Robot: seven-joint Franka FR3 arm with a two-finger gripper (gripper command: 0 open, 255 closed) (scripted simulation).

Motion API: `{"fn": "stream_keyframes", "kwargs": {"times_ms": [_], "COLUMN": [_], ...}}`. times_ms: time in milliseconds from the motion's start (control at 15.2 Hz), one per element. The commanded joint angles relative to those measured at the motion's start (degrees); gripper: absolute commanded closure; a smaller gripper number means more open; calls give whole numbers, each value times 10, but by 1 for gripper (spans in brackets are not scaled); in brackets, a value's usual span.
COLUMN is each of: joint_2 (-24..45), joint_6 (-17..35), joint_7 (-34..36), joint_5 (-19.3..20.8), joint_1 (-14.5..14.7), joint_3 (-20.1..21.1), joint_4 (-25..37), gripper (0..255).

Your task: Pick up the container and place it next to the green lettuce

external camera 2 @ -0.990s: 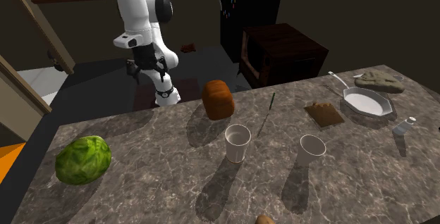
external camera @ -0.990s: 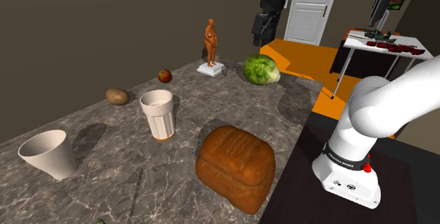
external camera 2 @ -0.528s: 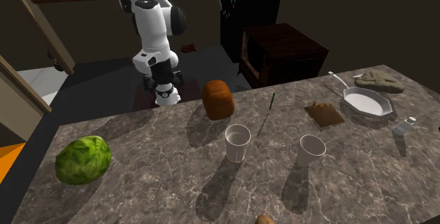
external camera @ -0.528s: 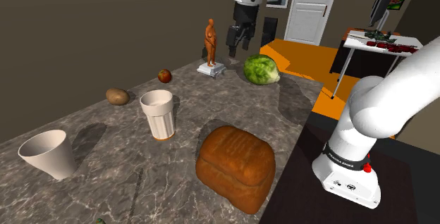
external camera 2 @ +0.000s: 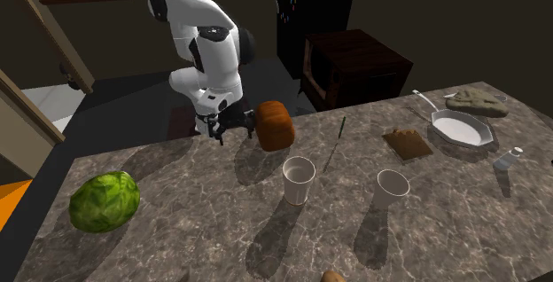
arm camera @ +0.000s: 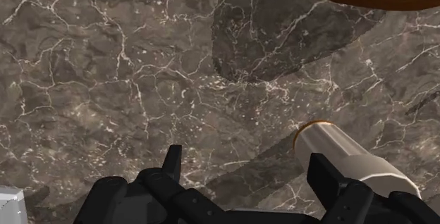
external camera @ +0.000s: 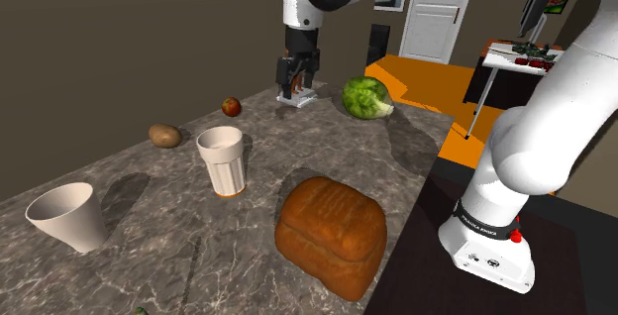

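Observation:
The container is a pale ribbed cup (external camera: 220, 159) with an orange base, upright on the dark marble counter (external camera: 149, 268); it also appears as the cup (external camera 2: 299, 179) in the second exterior view. A green lettuce (external camera: 367, 97) lies at the far counter end, and the same lettuce (external camera 2: 105, 200) is on the second exterior view's left. My black gripper (external camera: 295, 70) hangs open above the counter, just in front of an orange figurine, well apart from the cup. In the wrist view my gripper (arm camera: 248, 180) holds nothing, and the cup (arm camera: 345, 160) stands just beyond the right finger.
A brown bread loaf (external camera: 330, 232) sits near the counter's edge by the stand. A second plain cup (external camera: 66, 216), a potato (external camera: 164, 136) and an apple (external camera: 231, 107) are on the shoulder view's left. The figurine's white base (external camera: 297, 97) stands beside the lettuce. A white dish (external camera 2: 461, 129) lies far right.
The arm has swung towards the shoulder view's left and lower, from up near the doorway to over the counter in front of the figurine. Nothing on the counter moved.

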State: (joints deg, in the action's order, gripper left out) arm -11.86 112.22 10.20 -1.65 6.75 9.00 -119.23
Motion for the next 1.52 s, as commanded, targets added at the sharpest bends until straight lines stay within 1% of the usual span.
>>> {"fn": "stream_keyframes", "kwargs": {"times_ms": [0, 396, 792, 858, 1320, 1452], "joint_2": [38, 164, 296, 305, 322, 322], "joint_6": [6, 16, 5, 4, 55, 55], "joint_7": [11, 42, 70, 71, 74, 74], "joint_5": [-2, 5, 19, 19, 24, 24], "joint_1": [6, 25, 53, 55, 58, 58], "joint_3": [10, 32, 47, 47, 46, 46], "joint_4": [28, 129, 259, 267, 233, 233], "gripper": [0, 0, 0, 0, 0, 0]}}
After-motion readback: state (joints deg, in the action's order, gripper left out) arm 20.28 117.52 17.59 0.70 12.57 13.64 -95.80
